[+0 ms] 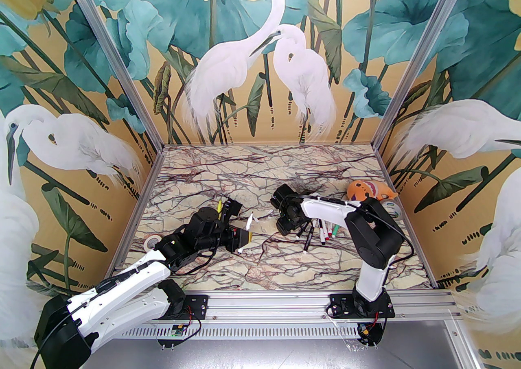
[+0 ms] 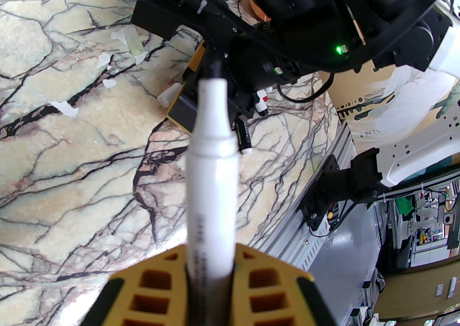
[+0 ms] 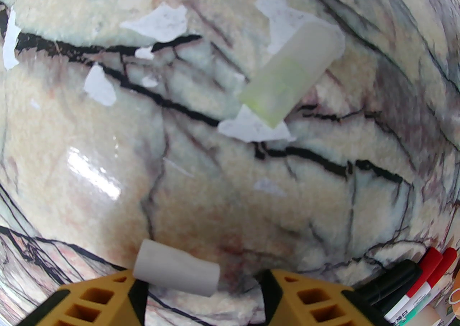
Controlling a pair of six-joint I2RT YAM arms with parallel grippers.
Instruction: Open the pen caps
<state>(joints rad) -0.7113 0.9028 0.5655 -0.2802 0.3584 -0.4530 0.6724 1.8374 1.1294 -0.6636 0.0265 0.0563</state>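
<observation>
My left gripper (image 2: pixel 214 258) is shut on a white pen barrel (image 2: pixel 212 180), whose bare black tip (image 2: pixel 215 69) points away from the camera. From above, that pen (image 1: pixel 247 233) slants across the left gripper (image 1: pixel 243 237) over mid-table. The right gripper (image 3: pixel 201 276) hangs open just above the marble. A white pen cap (image 3: pixel 176 272) lies against the tip of its left finger, and the right finger stands apart from it. A translucent yellow-green cap (image 3: pixel 291 76) lies loose on the table further ahead. The left wrist view has both caps too: the white cap (image 2: pixel 169 96) and the translucent cap (image 2: pixel 134 42).
Several capped pens (image 1: pixel 321 233) lie in a heap under the right arm. A tape roll (image 1: pixel 152 242) sits at the left, another tape roll (image 1: pixel 392 209) beside an orange plush toy (image 1: pixel 366 190) at the right. A yellow pen (image 1: pixel 220 205) lies behind the left wrist. White paper scraps (image 3: pixel 158 24) dot the marble.
</observation>
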